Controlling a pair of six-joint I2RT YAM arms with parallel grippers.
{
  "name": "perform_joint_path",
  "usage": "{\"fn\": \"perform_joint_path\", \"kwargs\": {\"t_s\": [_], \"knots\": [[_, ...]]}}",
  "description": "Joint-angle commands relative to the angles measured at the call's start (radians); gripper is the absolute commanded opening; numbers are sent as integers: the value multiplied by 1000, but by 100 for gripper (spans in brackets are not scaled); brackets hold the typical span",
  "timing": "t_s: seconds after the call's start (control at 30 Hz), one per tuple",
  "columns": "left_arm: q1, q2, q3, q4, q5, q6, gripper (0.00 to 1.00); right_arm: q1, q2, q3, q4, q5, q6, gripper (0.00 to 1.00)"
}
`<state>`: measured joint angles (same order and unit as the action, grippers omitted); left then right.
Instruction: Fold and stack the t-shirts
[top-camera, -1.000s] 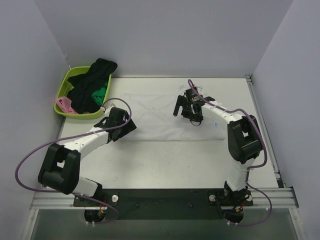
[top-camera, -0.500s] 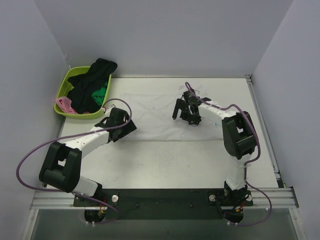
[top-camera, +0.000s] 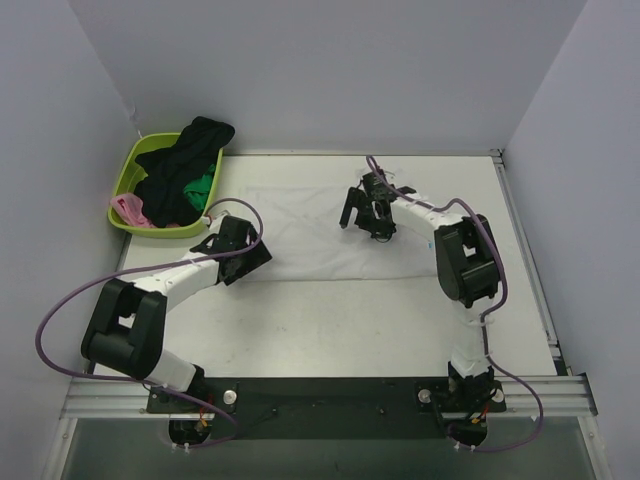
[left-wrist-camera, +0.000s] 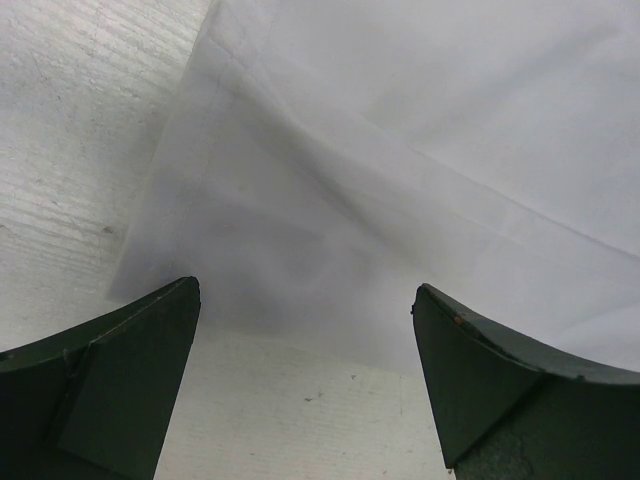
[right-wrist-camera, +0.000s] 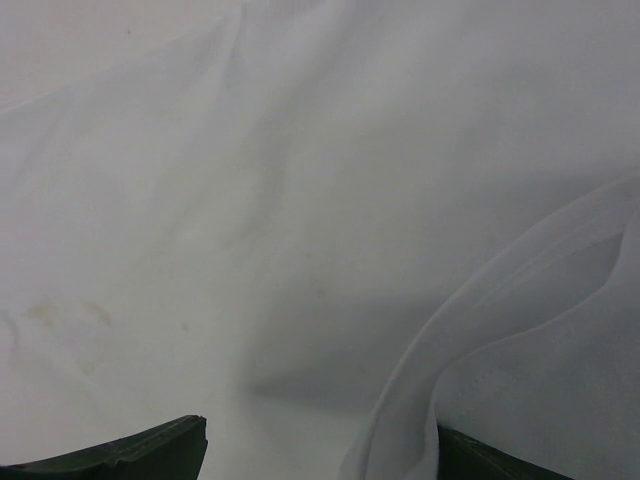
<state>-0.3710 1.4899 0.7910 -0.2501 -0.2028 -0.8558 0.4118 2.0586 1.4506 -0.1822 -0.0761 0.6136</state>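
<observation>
A large white t-shirt (top-camera: 320, 225) lies spread flat on the table. My left gripper (top-camera: 250, 256) hovers at its near left corner, jaws wide open. In the left wrist view that gripper (left-wrist-camera: 306, 290) has nothing between its fingers, and the white t-shirt (left-wrist-camera: 420, 150) has its corner edge lying just ahead of them. My right gripper (top-camera: 362, 220) is over the shirt's right half, open. In the right wrist view that gripper (right-wrist-camera: 322, 428) is low over the cloth, and a raised fold (right-wrist-camera: 500, 300) runs up beside its right finger. A black t-shirt (top-camera: 185, 160), a green one (top-camera: 203, 186) and a pink one (top-camera: 130, 210) lie heaped in the basket.
The lime green basket (top-camera: 125, 170) stands at the table's far left corner against the wall. White walls close the back and both sides. Bare white tabletop (top-camera: 330, 320) stretches between the shirt and the arm bases.
The right gripper has moved a little left and away over the shirt. The left gripper has barely shifted. Both stay open.
</observation>
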Motion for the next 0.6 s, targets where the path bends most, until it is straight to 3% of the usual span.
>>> {"fn": "perform_joint_path", "kwargs": {"t_s": [0.0,0.57], "knots": [[10,10,11,25,-12,9,97,-4,49,68,3,-11,12,96],[15,27,2,41,2,11,97,18,123,198,40,-14,35,96]]}}
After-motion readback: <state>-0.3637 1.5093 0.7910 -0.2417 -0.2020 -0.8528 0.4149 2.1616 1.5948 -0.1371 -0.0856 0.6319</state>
